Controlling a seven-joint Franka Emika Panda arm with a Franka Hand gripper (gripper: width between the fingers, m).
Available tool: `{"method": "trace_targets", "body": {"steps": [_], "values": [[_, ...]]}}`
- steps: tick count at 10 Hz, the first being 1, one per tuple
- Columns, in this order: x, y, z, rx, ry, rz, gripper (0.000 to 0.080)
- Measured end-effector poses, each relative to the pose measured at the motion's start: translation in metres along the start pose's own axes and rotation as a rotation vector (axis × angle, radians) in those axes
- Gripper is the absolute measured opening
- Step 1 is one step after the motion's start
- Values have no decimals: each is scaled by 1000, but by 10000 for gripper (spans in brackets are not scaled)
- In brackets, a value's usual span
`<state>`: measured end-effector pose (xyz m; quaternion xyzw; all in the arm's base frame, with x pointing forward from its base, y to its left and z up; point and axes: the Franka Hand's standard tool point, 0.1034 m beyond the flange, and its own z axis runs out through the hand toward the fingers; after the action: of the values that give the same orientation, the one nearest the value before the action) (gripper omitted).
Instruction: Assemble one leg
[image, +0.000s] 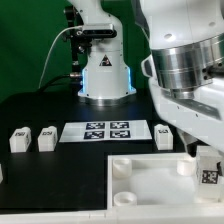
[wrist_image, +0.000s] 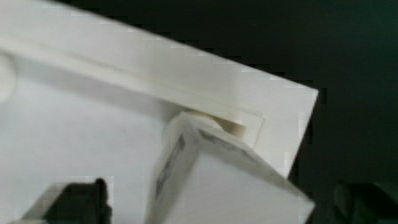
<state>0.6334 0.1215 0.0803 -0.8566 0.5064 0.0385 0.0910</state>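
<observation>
The gripper (wrist_image: 221, 196) hung over the near right corner of the big square piece (wrist_image: 89, 130), its dark fingers (wrist_image: 75, 198) spread to either side of the leg (wrist_image: 222, 165). A sliver of gap showed on both sides, so the jaws looked released rather than clamped, though the blur left some doubt. The leg stood with its end in the round corner socket (wrist_image: 228, 122), at about 4 o'clock from the marker board (image: 105, 131) in the exterior view, and it seemed to lean a little. That lean was the main risk: with no firm hold on it, a leg only partly seated could tip out of the socket, or jam crooked if it were turned or pressed off-axis. Closing the fingers unevenly could also nudge the square piece across the smooth black table (image: 60, 180). The parts looked like hard, matte white plastic. The square piece was flat with a raised lip, and the leg was a stubby block. Three spare legs (image: 20, 140) (image: 47, 138) (image: 165, 137) sat at 9 and 3 o'clock of the board.
</observation>
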Motion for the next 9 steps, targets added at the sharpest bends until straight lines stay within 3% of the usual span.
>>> {"method": "trace_targets", "body": {"steps": [3,4,5,6,7,8,9], "values": [[0,0,1,-1,2,-335,648],[1,2,1,-22,4,-471,649],[3,1,-2,-75,16,-694,649],[5,0,-3,-84,25,-801,649],[5,0,-2,-81,24,-786,649],[4,0,-2,-80,25,-750,536],[4,0,-2,-80,25,-746,536]]}}
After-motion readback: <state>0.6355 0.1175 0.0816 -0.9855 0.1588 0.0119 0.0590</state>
